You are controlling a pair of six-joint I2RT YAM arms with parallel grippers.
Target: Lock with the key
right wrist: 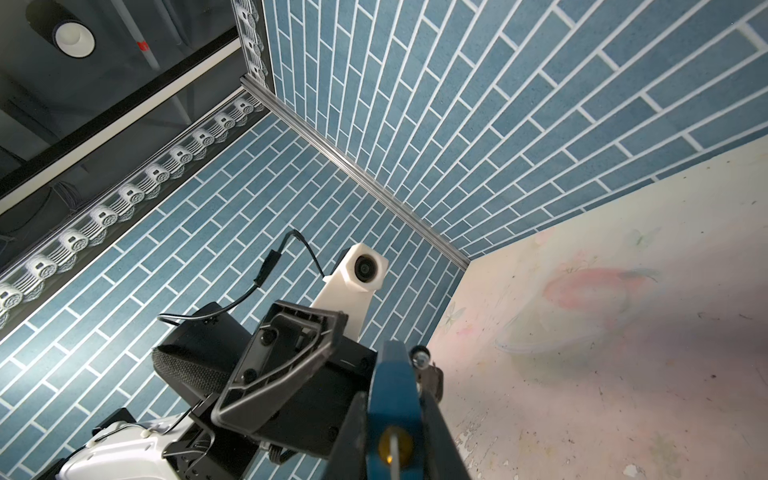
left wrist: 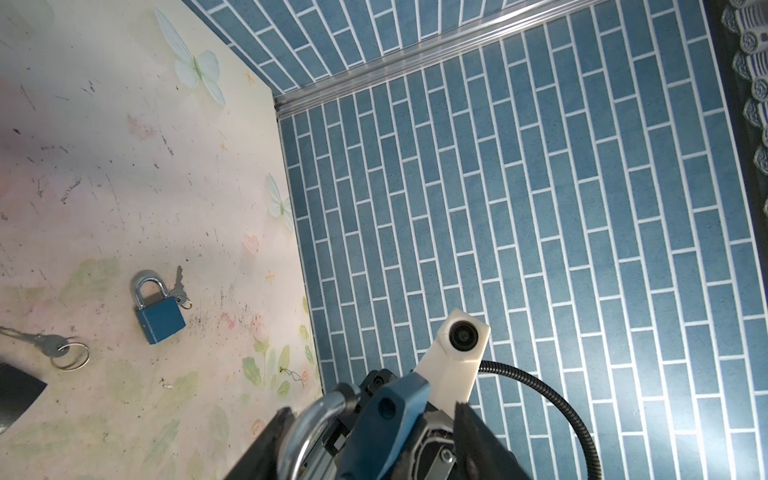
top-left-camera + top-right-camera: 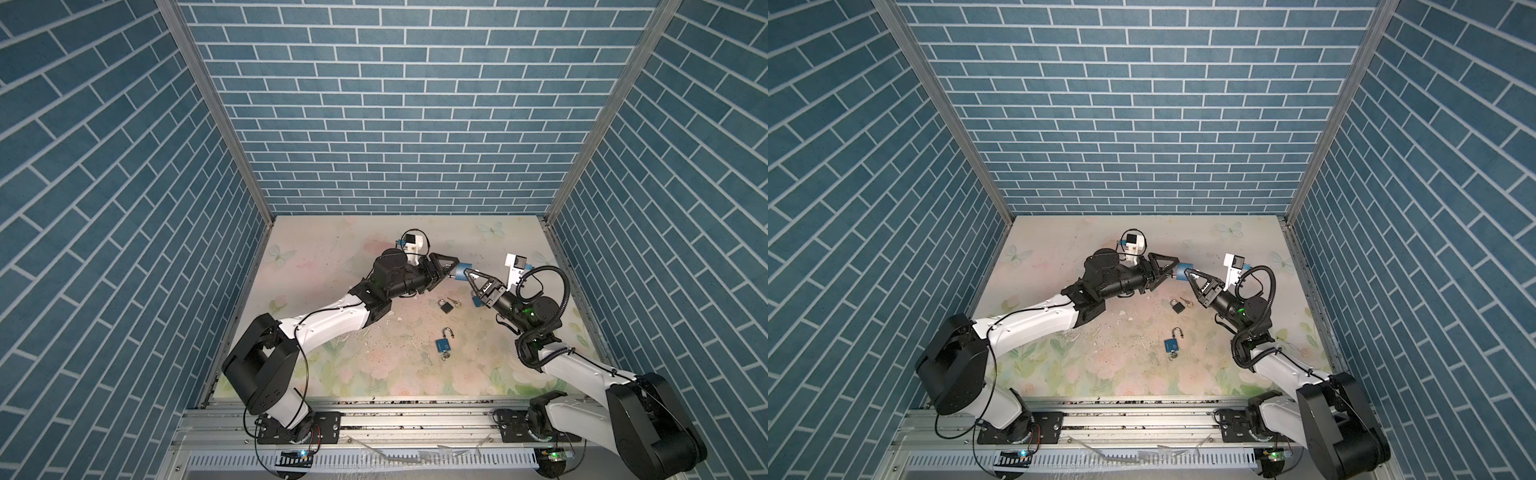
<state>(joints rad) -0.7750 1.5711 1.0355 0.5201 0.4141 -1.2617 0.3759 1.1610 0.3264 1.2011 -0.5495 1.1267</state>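
The blue padlock (image 1: 392,386) is held clear of the table (image 3: 332,266). Your right claw (image 3: 1188,276) has it clamped, jaws drawn in tight on the body. Its long axis runs straight out along that claw's fingers, with the brass keyway (image 1: 390,446) back toward the palm and the shackle (image 2: 309,419) forward. The shackle appears swung out, as one socket in the body shows empty. A key appears to sit in the keyway.

Your left claw (image 3: 452,270) meets the right one nose to nose and is the free arm at hand. Its jaws stand partly apart, astride shackle and body, with one of its fingers (image 2: 274,440) just beside the shackle. In my judgement it grips nothing yet. The coming move turns on that straddle.

Beneath the right claw lies a second blue padlock (image 2: 160,318), shackle shut, keys (image 2: 179,286) beside it. Below, between both claws, lies a black padlock (image 3: 446,307). Toward the arm bases lies an open blue padlock (image 3: 443,345). No containers are present.
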